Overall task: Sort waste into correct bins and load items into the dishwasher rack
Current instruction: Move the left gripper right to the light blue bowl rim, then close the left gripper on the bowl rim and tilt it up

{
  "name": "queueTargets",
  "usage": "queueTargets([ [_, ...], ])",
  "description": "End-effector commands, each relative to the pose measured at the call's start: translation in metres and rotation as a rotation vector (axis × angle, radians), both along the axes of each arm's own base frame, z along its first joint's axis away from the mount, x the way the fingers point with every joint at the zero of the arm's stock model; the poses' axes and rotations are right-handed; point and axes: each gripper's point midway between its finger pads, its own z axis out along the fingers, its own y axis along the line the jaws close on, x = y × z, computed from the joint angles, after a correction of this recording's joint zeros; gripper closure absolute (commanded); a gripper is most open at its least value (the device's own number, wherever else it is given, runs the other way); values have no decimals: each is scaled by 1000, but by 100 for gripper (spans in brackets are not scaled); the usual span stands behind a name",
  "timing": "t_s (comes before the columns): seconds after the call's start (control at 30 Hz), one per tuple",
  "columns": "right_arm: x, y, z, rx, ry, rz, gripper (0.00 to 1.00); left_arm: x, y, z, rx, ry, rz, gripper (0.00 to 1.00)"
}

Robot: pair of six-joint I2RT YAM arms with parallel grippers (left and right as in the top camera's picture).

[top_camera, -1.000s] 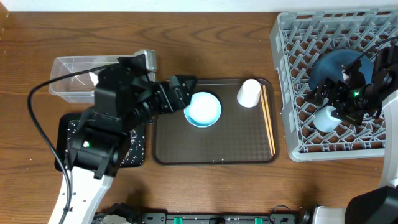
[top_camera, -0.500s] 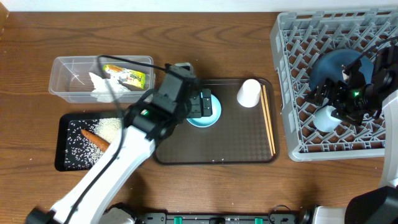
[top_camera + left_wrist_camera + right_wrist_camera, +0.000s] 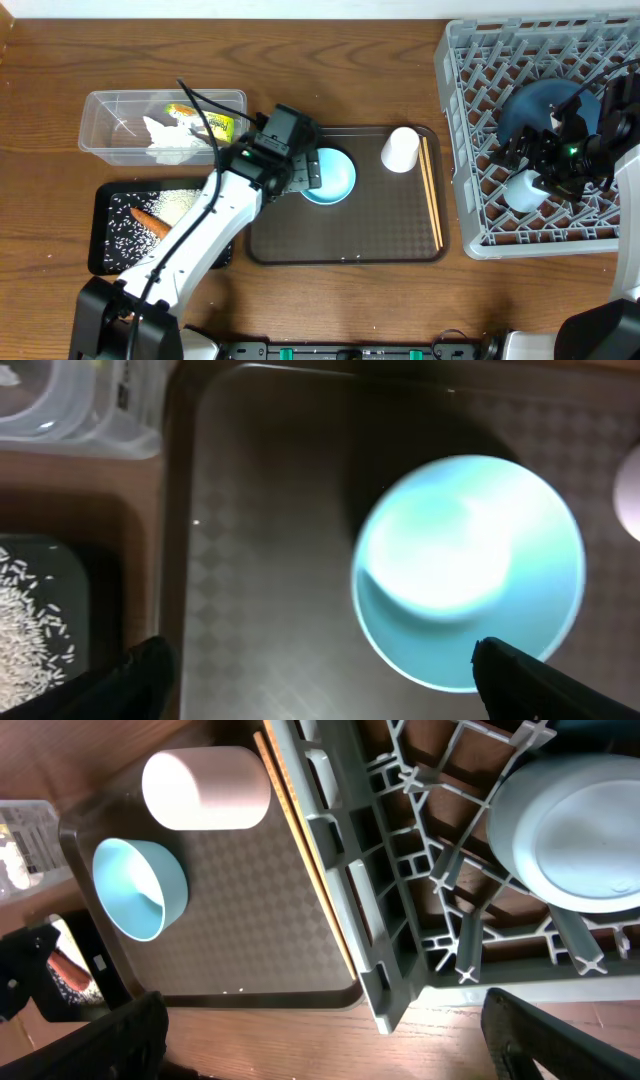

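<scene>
Both jaws wide apart, empty: left gripper over small light-blue bowl, right gripper over rack

wooden table, clear tub, black tray, brown tray, grey rack

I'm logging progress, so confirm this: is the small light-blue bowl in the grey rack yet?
No, the small light-blue bowl sits on the brown tray, off to the left of the grey rack.

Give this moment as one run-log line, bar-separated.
left end effector: open, above small light-blue bowl | right end effector: open, over dishwasher rack | white cup, chopsticks: on brown tray
</scene>
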Motion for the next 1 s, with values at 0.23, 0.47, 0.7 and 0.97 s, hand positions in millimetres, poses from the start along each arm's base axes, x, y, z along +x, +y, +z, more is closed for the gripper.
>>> queueTargets([
  [0.23, 2, -1, 5, 6, -17, -5, 1, -4, -15, -32, -66, 84, -16, 1],
  [0.47, 2, -1, 5, 6, -17, -5, 1, -3, -16, -54, -52, 131, -1, 9],
  [0.7, 2, -1, 5, 6, -17, -5, 1, -9, -13, -87, -20, 221, 40, 19],
  [0.97, 2, -1, 5, 6, -17, -6, 1, -1, -17, -86, -36, 191, 39, 61],
])
